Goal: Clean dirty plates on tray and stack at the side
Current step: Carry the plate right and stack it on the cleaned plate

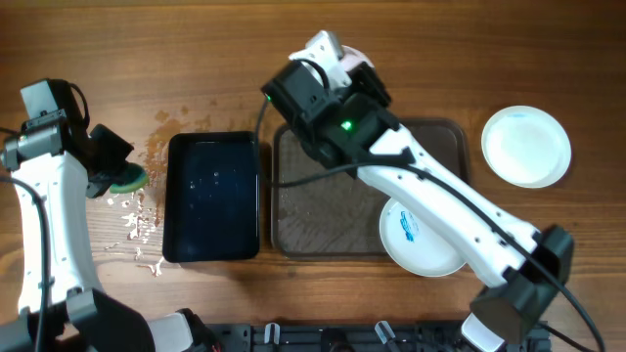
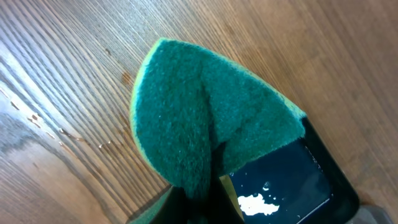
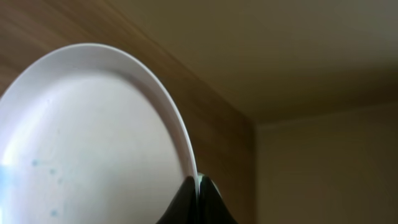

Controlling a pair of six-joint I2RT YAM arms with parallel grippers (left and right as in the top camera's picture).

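Note:
My right gripper (image 3: 198,182) is shut on the rim of a white plate (image 3: 93,137) with faint bluish specks, held tilted in the air. In the overhead view this plate (image 1: 344,61) is above the far edge of the dark grey-brown tray (image 1: 323,210). A second plate (image 1: 421,238) with a blue smear lies over the tray's near right corner. A third, clean-looking plate (image 1: 526,145) lies on the table to the right of the tray. My left gripper (image 2: 205,202) is shut on a green sponge (image 2: 211,118), held at the far left (image 1: 125,179).
A smaller glossy black tray (image 1: 213,196) with white flecks stands between the sponge and the big tray; it also shows in the left wrist view (image 2: 292,180). White specks and wet marks (image 1: 137,223) lie on the wood left of it.

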